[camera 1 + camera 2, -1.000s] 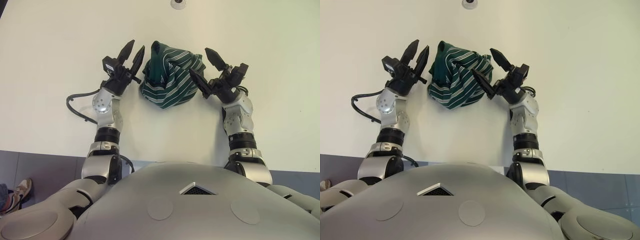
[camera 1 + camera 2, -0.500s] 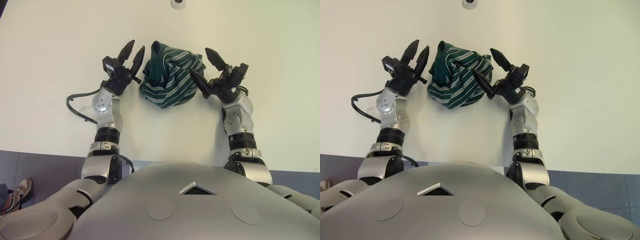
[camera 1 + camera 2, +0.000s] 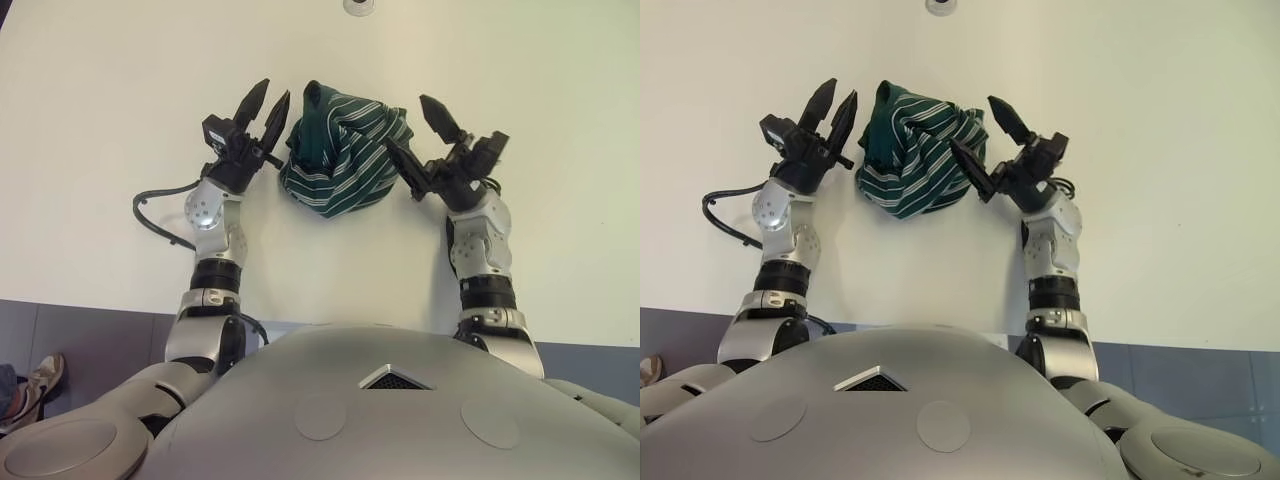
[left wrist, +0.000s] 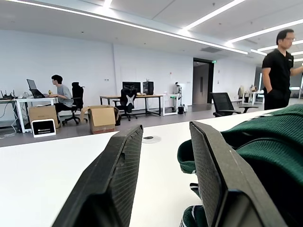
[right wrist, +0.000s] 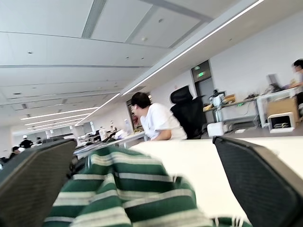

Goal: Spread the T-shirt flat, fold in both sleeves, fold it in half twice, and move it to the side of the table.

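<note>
Right gripper [image 3: 408, 122]: shifted a little outward, toward 3 o'clock, since the earlier frame. Its jaws are wide apart and hold nothing. One finger lies against the T-shirt's 3 o'clock edge, though whether it touches cannot be told. The right wrist view shows striped cloth between the fingers [image 5: 33, 179].

Left gripper [image 3: 272, 95]: position unchanged. Its jaws are slightly apart and empty, with the tips pointing to 12 o'clock, just beside the T-shirt's 9 o'clock edge. In the left wrist view the green cloth sits next to one of the fingers [image 4: 113, 179].

T-shirt [image 3: 340, 155]: dark green with white stripes, bunched in a crumpled heap. It rests on the table between the two grippers and is not spread.

Table [image 3: 120, 90]: white top. A round fitting [image 3: 356, 5] sits at 12 o'clock from the heap.

Cable [image 3: 150, 215]: black, looped on the table at 8 o'clock from the heap, beside the left wrist.
</note>
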